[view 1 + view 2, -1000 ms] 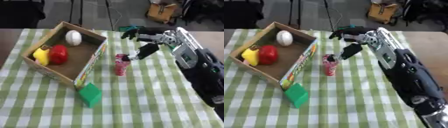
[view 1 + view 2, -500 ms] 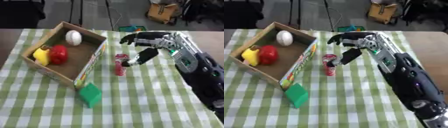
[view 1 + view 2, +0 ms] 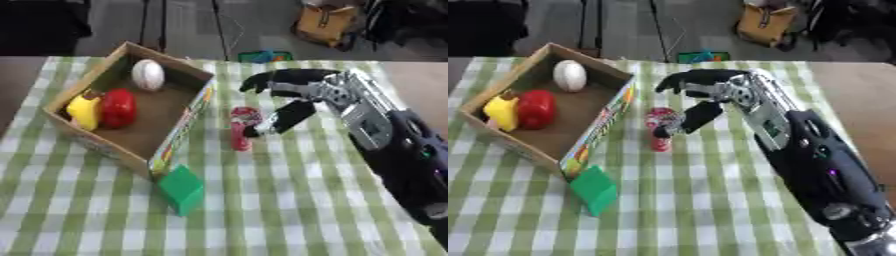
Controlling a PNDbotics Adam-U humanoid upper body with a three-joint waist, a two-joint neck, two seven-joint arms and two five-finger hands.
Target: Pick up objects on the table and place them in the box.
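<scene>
Worktop (image 3: 289, 210): green-checked cloth. Box (image 3: 179, 145), left, holds baseball (image 3: 148, 74), red pepper (image 3: 118, 107), yellow item (image 3: 83, 111). Red can (image 3: 242, 128) upright beside box. Right hand (image 3: 293, 97) spread around can, thumb apparently touching, not closed. Green block (image 3: 182, 189) awaits.

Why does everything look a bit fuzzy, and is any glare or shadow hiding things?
Left eye view: soft all over; the red can shows no readable label, and the right hand has smeared edges. Right eye view: the same softness; even light, no glare, only a dim shadow inside the box.
</scene>
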